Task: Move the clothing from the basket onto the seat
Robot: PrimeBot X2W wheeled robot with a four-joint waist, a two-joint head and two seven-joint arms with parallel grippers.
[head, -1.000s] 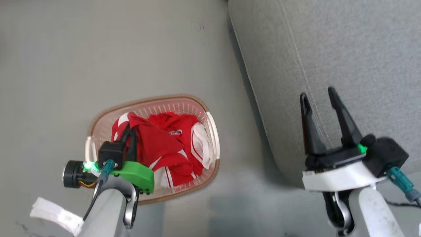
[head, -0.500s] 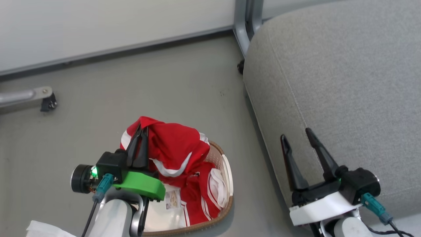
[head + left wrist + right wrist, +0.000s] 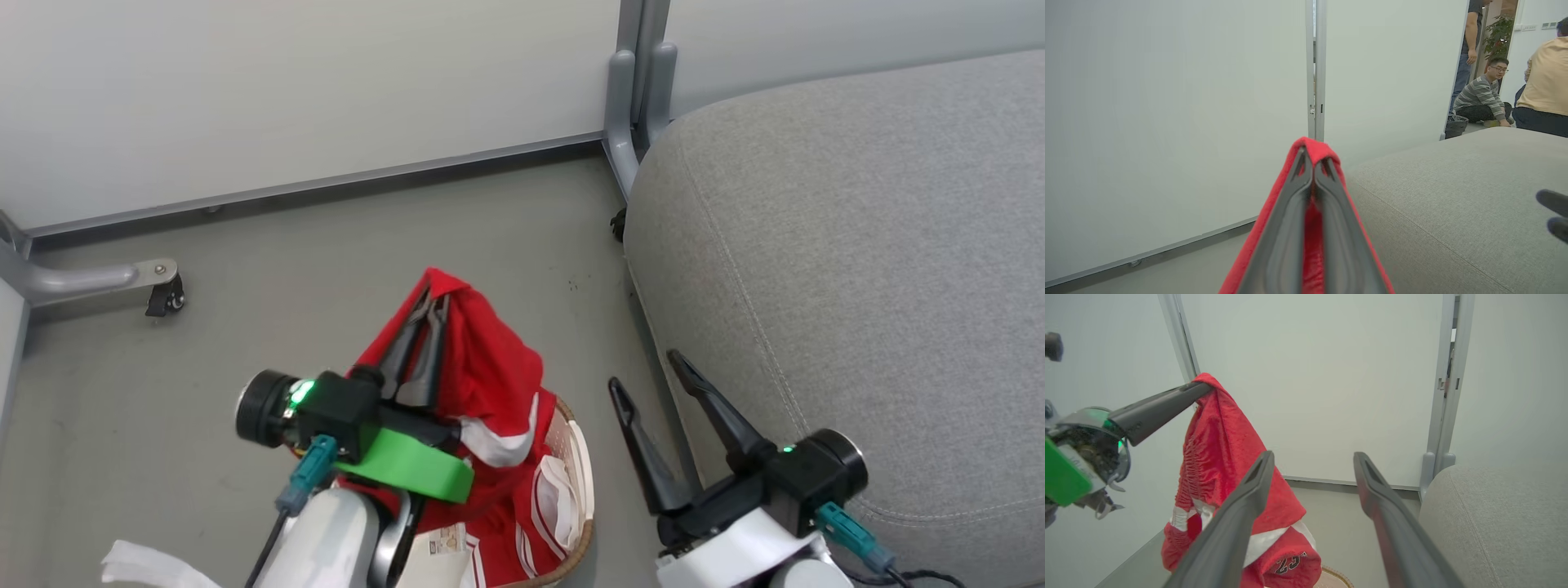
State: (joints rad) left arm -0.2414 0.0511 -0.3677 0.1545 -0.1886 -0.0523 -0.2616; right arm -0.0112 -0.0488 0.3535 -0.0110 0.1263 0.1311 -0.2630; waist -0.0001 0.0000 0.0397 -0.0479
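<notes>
Grey floor (image 3: 286, 269) runs back to a white partition wall (image 3: 286, 82) in the head view. The seat (image 3: 857, 245) takes up the right side. The basket (image 3: 581, 457) stands on the floor at the bottom edge, near the seat's rounded corner. Inside it lie a crumpled second garment (image 3: 510, 527), red with white panels, and a paper label (image 3: 445, 545). The left gripper (image 3: 434, 300) is raised above the basket with its fingers pressed together, pinching the top of a red garment (image 3: 490, 367). The right gripper (image 3: 645, 371) is between basket and seat, fingers spread with nothing between them, pointing towards the wall.

Left wrist view: the two fingers meet near their tips. Red cloth is folded over their tips and falls down both sides. The seat lies to the right, and people sit in the far background.

Right wrist view: the held garment hangs from the left gripper's tips with its long axis vertical. The pinched end is uppermost, and a white band and a dark number are near the bottom. Its lower end hangs just above the basket rim; whether the two touch cannot be told. The right gripper's own fingers stand wide apart and clear of the cloth.
</notes>
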